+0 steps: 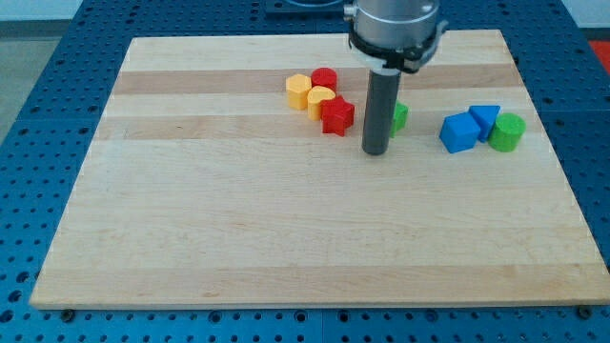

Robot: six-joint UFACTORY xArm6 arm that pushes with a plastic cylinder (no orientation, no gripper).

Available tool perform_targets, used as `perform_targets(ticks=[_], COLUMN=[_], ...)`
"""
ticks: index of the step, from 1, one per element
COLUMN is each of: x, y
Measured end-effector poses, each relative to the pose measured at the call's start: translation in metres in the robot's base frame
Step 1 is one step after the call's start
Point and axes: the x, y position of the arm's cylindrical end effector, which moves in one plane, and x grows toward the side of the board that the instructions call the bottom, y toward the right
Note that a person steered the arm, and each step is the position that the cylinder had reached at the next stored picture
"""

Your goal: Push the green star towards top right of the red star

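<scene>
While my tip [375, 151] rests on the board [238, 238], it stands at four o'clock of the red star [336, 116], a small gap between them. Just behind the rod, at the tip's one o'clock, the green star [399, 116] peeks out, mostly hidden. Having no fingers, the rod grips nothing.

My tip [376, 151] fills the gap between red star [336, 116] and green star [398, 116], seemingly touching neither; desk [286, 238] lies open toward six o'clock.
</scene>
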Motion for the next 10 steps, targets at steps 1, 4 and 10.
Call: perform_targets(ticks=[1, 4, 10], x=[0.008, -0.044, -0.052], y=[0.007, 0.009, 0.046])
